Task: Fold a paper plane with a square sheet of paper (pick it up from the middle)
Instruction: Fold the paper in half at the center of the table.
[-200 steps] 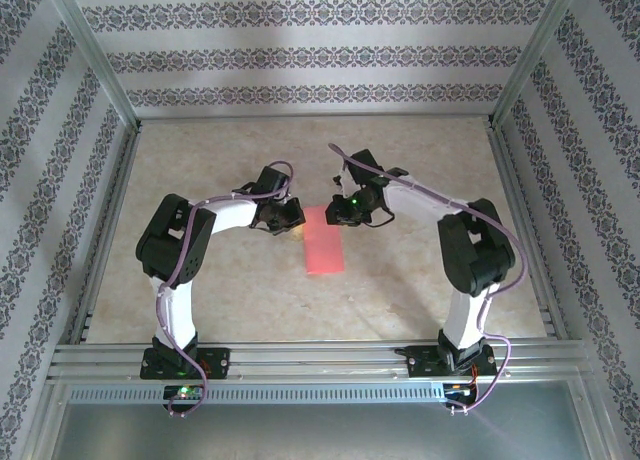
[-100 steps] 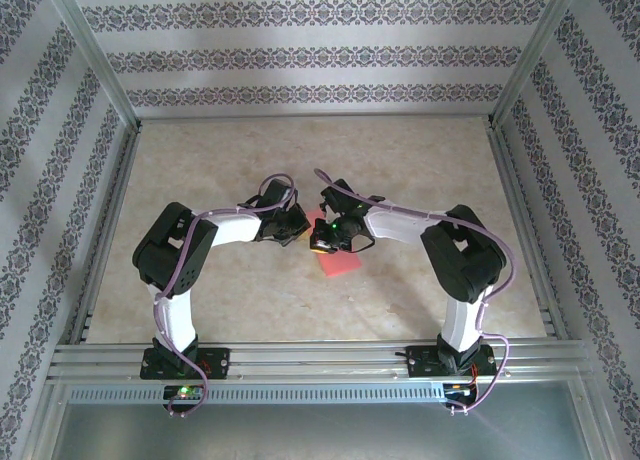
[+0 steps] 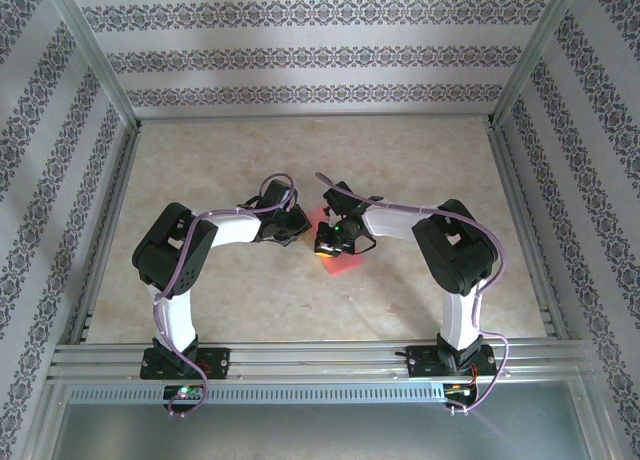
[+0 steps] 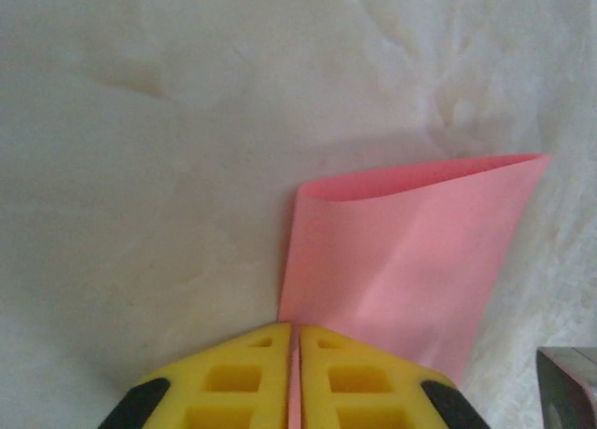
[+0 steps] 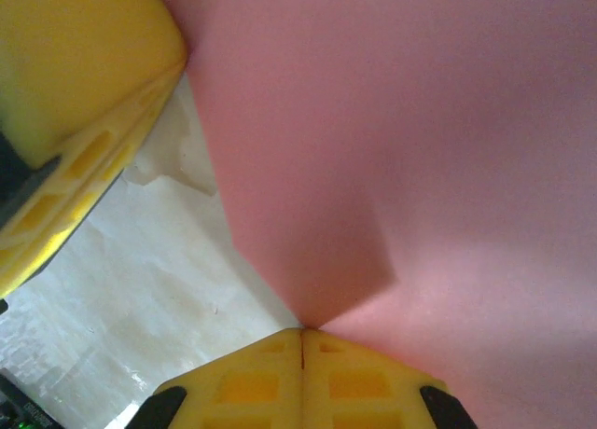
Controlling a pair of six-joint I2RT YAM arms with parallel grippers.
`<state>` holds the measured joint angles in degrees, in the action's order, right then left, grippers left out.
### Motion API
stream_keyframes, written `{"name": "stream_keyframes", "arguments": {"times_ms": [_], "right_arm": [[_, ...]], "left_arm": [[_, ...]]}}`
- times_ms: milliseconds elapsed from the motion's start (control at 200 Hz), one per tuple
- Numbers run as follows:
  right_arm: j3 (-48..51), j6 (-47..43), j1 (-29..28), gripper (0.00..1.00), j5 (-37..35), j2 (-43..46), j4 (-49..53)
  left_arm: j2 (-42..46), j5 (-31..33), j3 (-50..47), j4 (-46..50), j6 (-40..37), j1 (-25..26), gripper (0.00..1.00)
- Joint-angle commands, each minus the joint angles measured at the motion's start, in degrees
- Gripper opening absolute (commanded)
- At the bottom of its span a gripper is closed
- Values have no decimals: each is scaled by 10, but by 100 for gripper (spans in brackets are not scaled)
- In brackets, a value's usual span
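Observation:
The square sheet of paper [image 3: 340,264] is salmon pink, folded over and partly lifted at the table's middle, mostly under the right wrist. In the left wrist view the paper [image 4: 410,261] curls up from the tabletop, and my left gripper [image 4: 295,328] is opening at its near edge, a thin pink strip between the yellow fingers. My right gripper [image 5: 302,334] is shut on a creased point of the paper [image 5: 401,140]. The left gripper's yellow finger [image 5: 84,93] sits close at the upper left of the right wrist view. From above, the left gripper [image 3: 298,230] and right gripper [image 3: 326,244] nearly touch.
The beige marbled tabletop [image 3: 300,150] is fenced by aluminium rails [image 3: 300,358] at the near edge and patterned walls on the other sides. Open table lies behind and to both sides of the arms.
The right gripper has swung left and nearer, over the paper, and shut on it. The flat pink rectangle now stands curled up and mostly covered. The left gripper shifted slightly nearer.

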<state>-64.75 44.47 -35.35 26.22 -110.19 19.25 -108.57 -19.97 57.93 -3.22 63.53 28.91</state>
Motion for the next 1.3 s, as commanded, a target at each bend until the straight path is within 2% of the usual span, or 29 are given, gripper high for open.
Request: {"name": "stream_keyframes", "arguments": {"times_ms": [0, 160, 440, 999, 1144, 1294], "right_arm": [[12, -16, 11, 2, -14, -26, 23], [11, -18, 12, 2, -10, -32, 25], [9, -21, 13, 2, -11, -36, 37], [19, -20, 13, 1, -4, -42, 47], [13, -18, 14, 2, 7, -35, 33], [3, -6, 17, 3, 39, -19, -8]], "left_arm": [[25, -49, -16, -60, -58, 10, 14], [13, -78, -26, -102, -70, 10, 14], [-29, -31, 7, -6, -118, 1, 12], [-75, -17, 115, 113, -231, -116, 13], [-40, -25, 115, 118, -243, -120, 13], [21, -51, 66, 88, -213, -95, 14]]}}
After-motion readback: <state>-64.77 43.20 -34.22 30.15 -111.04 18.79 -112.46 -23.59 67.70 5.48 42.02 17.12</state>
